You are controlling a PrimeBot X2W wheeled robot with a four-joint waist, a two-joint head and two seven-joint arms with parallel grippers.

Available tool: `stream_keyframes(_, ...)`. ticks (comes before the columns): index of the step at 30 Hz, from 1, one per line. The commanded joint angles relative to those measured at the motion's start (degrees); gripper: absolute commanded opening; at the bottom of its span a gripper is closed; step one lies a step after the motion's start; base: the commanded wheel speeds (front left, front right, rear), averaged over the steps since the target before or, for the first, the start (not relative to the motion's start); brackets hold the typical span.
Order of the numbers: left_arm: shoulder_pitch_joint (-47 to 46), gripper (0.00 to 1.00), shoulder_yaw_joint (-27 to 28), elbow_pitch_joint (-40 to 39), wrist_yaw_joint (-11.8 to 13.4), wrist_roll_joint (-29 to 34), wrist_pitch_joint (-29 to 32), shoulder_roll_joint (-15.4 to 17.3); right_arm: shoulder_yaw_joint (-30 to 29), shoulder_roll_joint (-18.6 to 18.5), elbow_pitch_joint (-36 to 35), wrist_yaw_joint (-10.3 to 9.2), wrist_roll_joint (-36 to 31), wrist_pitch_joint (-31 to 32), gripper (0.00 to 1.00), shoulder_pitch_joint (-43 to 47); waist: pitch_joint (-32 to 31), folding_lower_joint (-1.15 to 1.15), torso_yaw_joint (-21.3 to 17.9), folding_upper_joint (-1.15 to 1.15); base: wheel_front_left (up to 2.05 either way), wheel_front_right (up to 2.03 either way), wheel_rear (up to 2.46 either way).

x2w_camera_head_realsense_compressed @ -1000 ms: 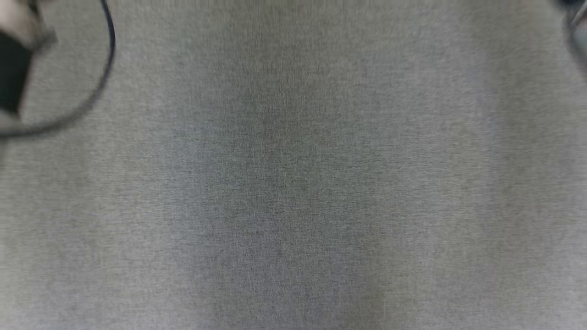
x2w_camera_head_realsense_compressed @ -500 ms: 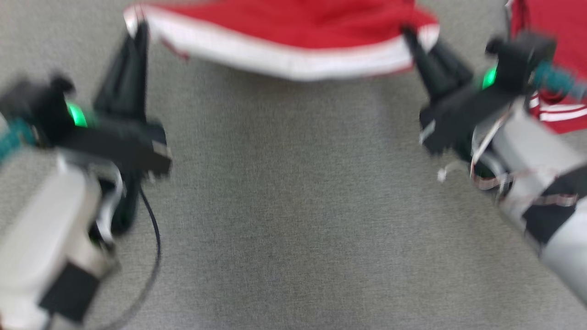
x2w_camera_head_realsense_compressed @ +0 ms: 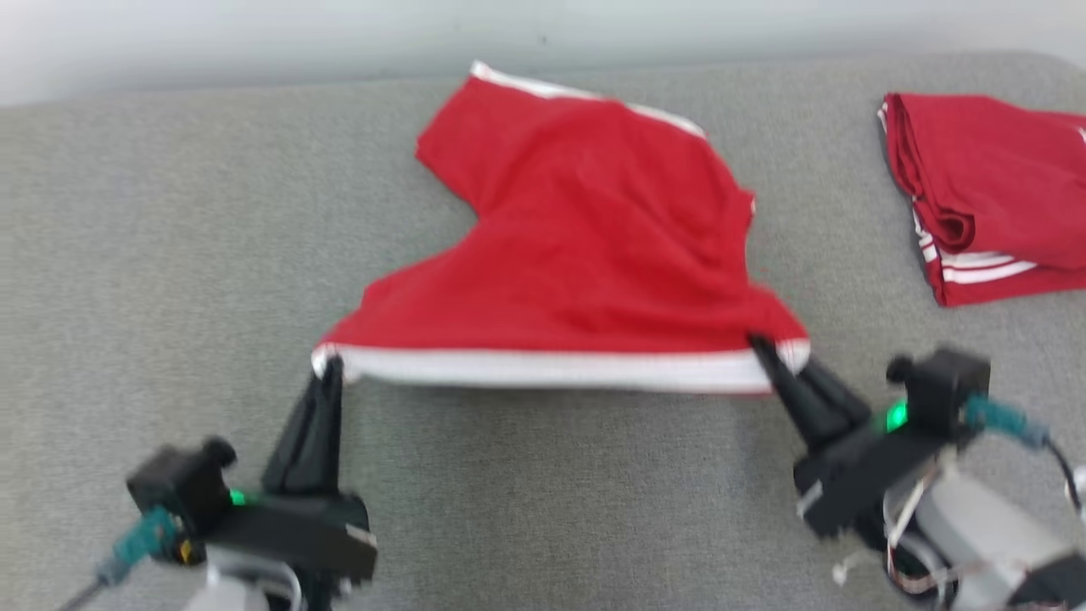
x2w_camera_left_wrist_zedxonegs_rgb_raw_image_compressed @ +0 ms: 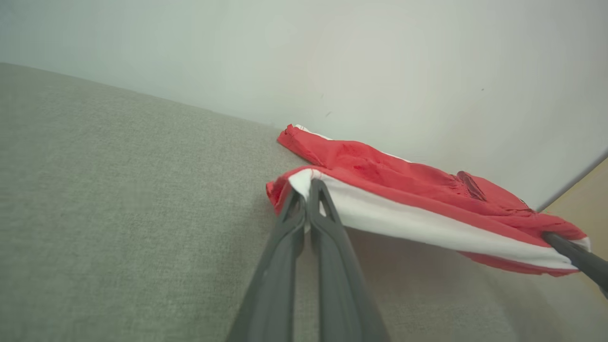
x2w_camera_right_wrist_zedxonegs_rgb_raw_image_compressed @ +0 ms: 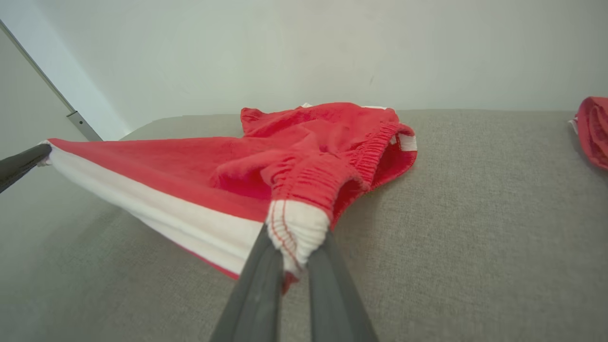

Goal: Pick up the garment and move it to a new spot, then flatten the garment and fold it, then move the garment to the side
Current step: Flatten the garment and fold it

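The garment is a pair of red shorts with a white side stripe, lying on a grey fabric surface. Its near edge, the white stripe, is stretched taut between my two grippers and lifted slightly. My left gripper is shut on the left corner of that stripe, seen close in the left wrist view. My right gripper is shut on the right corner at the elastic waistband. The far part of the garment rests bunched on the surface.
A second red garment with white stripes lies folded at the far right of the surface. A pale wall runs along the back edge. Open grey fabric lies in front of me and to the left.
The head camera has tilted up, from bare grey fabric to the whole garment and wall. Both grippers keep their hold on the white stripe's corners.
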Motion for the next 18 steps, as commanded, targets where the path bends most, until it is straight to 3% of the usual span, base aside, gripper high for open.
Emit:
stream_keyframes(1, 3.0, 0.0, 0.5, 0.4, -0.6, 1.0, -0.2, -0.9, -1.0, -0.5, -0.9, -0.16, -0.6, 0.0, 0.0, 3.1, -2.1, 0.02, 1.3, 0.01, 0.0, 0.0, 0.0)
stream_keyframes(9, 13.2, 0.0, 4.0, 3.1, -2.7, 3.7, -0.2, -4.5, -5.6, 1.3, -5.4, -0.16, -3.1, 2.5, 0.0, 17.4, -5.7, 0.02, 1.9, 0.01, 0.0, 0.0, 0.0)
stream_keyframes(18, 17.7, 0.0, 7.2, 4.1, -4.8, 6.6, -0.2, -6.0, -10.6, 3.1, -11.0, -0.16, -6.5, 6.9, 0.0, 28.3, -6.8, 0.02, 2.1, 0.01, 0.0, 0.0, 0.0)
